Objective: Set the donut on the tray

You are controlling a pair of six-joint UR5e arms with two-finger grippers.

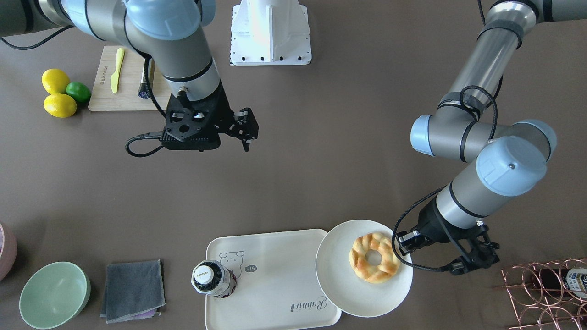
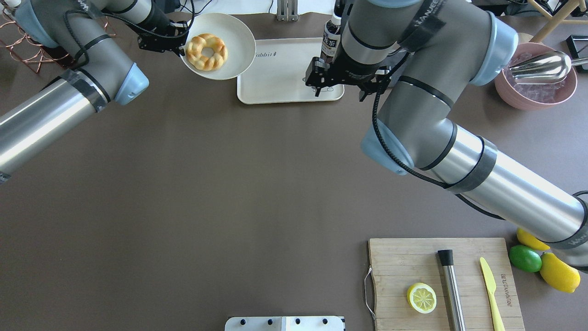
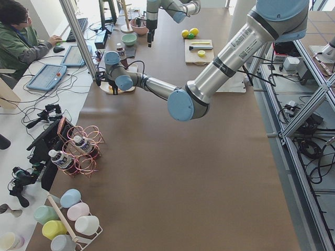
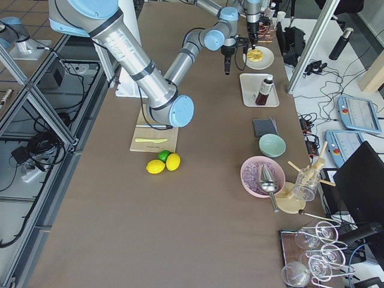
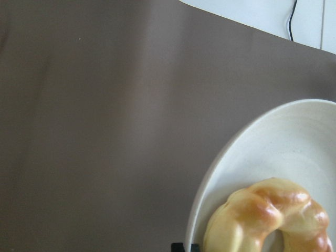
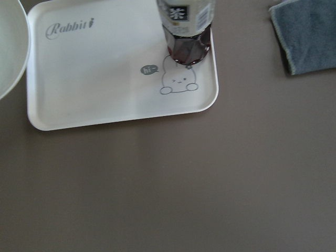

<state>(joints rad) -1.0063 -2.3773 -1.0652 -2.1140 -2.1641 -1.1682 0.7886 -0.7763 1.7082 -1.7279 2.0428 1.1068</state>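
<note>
The donut [image 1: 373, 257] is a golden braided ring lying on a round off-white plate [image 1: 339, 284]. The plate's edge overlaps the right end of the cream tray [image 1: 275, 275], which has a bear drawing and "Rabbit" script. My left gripper [image 1: 402, 242] is at the plate's rim beside the donut. Its fingertips [image 5: 184, 247] look closed together on that rim. My right gripper [image 2: 340, 92] hangs open and empty above the table, near the tray's bear end. A dark tea bottle [image 1: 213, 278] stands upright on the tray. The donut [image 2: 206, 51] also shows in the overhead view.
A grey cloth [image 1: 133, 291] and a green bowl [image 1: 54, 294] lie beyond the tray's bottle end. A copper bottle rack [image 1: 545, 293] stands beside my left gripper. A cutting board [image 2: 445, 282] with a lemon half, a knife and loose citrus sits near my base.
</note>
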